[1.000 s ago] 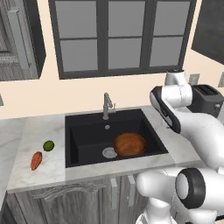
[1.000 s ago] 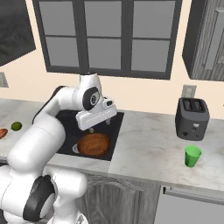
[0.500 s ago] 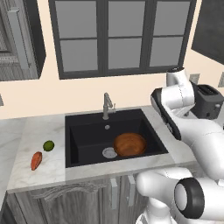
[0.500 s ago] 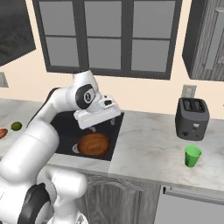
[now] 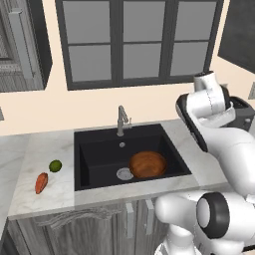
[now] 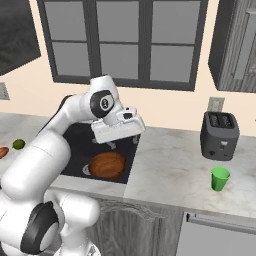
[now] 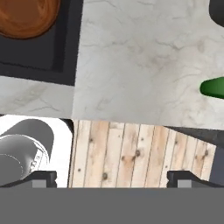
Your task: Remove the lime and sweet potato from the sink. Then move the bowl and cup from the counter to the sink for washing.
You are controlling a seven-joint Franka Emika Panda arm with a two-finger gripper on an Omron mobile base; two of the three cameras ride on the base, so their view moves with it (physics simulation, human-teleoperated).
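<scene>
Here the sweet potato point(image 5: 41, 183) is laid on the counter point(image 5: 45, 149), long axis toward the lime point(image 5: 55, 166); the gripper's point(image 7: 112, 177) fingers are spread wide, empty.

This is a kitchen in a home. A black sink point(image 5: 99, 154) with a metal tap point(image 5: 121, 119) sits in a stone desk point(image 6: 170, 170) over grey cupboards point(image 5: 74, 231), below a big window point(image 5: 139, 42). A toaster point(image 6: 219, 135) stands by the wall, and the floor point(image 7: 131, 153) is made of wood boards.

No readable text, label or number anywhere.
</scene>
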